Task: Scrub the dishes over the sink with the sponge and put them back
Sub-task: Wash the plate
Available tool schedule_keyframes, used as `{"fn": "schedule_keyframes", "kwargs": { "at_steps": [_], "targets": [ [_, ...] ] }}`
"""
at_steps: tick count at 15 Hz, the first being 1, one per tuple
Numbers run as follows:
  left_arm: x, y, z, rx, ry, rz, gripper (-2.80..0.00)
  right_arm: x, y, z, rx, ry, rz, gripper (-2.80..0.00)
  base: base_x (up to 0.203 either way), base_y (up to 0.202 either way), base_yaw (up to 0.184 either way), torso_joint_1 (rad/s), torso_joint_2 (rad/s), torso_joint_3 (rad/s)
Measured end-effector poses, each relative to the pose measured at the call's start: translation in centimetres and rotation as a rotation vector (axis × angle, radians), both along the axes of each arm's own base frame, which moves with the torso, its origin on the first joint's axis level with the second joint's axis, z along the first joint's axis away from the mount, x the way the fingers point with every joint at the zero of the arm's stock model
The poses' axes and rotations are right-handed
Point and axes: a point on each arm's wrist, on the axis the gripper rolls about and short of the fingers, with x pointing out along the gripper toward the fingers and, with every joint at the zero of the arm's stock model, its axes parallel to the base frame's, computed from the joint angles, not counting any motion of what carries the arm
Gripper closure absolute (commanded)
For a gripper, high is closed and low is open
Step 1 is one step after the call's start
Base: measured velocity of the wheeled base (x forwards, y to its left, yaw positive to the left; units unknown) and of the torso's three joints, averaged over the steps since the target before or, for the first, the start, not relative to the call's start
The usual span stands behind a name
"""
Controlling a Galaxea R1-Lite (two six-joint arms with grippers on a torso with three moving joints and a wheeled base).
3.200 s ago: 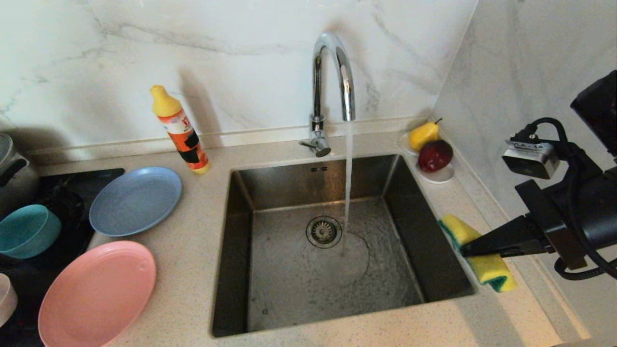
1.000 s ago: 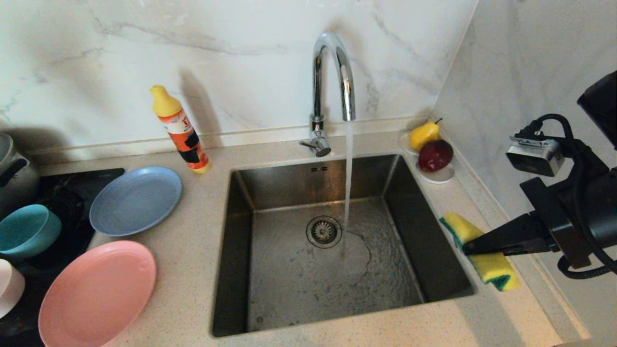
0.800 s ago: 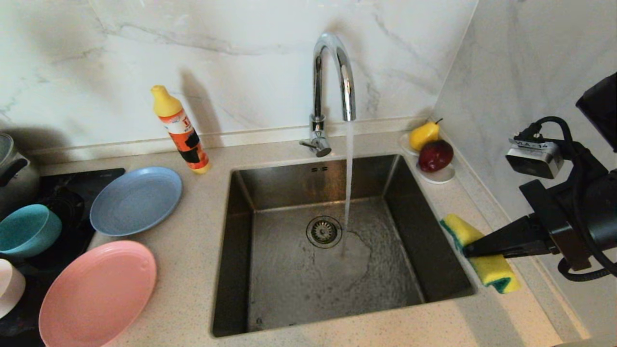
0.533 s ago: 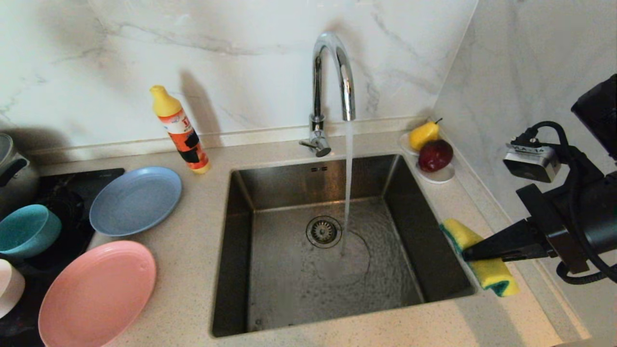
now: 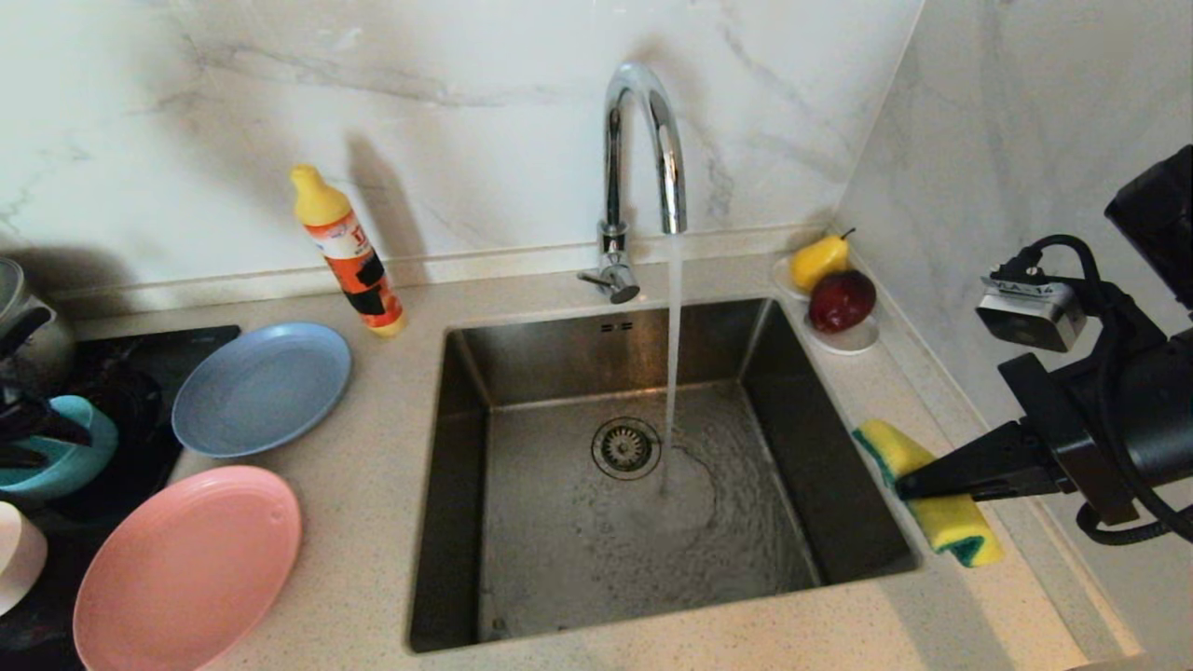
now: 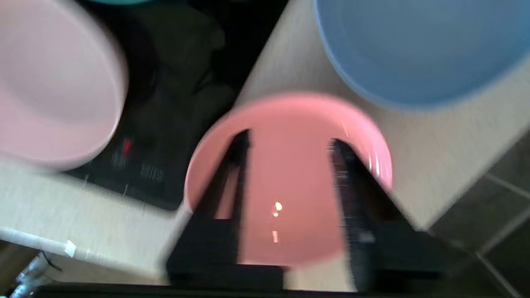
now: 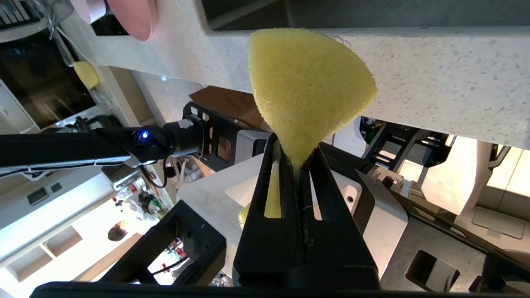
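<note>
My right gripper (image 5: 902, 485) is shut on the yellow sponge (image 5: 946, 522) with its green layer, held just above the counter at the right rim of the sink (image 5: 447, 485). From the right wrist, the sponge (image 7: 306, 82) is pinched in the gripper (image 7: 296, 159). My left gripper (image 5: 37, 438) shows at the far left edge, in front of the teal bowl (image 5: 51, 471). In the left wrist view that gripper (image 6: 290, 142) is open and empty above the salmon-pink plate (image 6: 290, 178). The grey-blue plate (image 5: 263, 387), salmon-pink plate (image 5: 186, 568) and pale bowl (image 5: 19, 554) sit left of the sink.
The faucet (image 5: 643, 140) runs water into the basin beside the drain (image 5: 626, 447). An orange detergent bottle (image 5: 349, 252) stands at the back. A white dish (image 5: 843, 343) with a pear and an apple fills the back right corner. A steel pot (image 5: 23, 340) sits on the black cooktop (image 5: 149, 349).
My left gripper has come into the head view at the left edge, over the teal bowl. The right gripper with the sponge has stayed in place.
</note>
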Motion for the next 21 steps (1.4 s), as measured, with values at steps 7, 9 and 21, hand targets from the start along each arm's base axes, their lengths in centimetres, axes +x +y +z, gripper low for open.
{"fn": "schedule_keyframes", "kwargs": {
  "at_steps": [7,9,21],
  "targets": [
    [3.9,0.8,-4.4,-0.014,0.008,-0.018,-2.8,0.2,-0.4,-0.4,-0.013,-0.004,0.004,0.0,0.0,0.0,0.0,0.0,0.0,0.0],
    [4.6,1.0,-5.1,-0.024,-0.005,-0.006,-2.8,0.3,-0.3,-0.5,-0.015,0.003,0.004,0.0,0.0,0.0,0.0,0.0,0.0,0.0],
    [7.6,-0.2,-6.7,-0.031,-0.054,-0.038,-2.8,0.3,-0.3,-0.8,-0.018,0.013,0.003,0.0,0.0,0.0,0.0,0.0,0.0,0.0]
  ]
}}
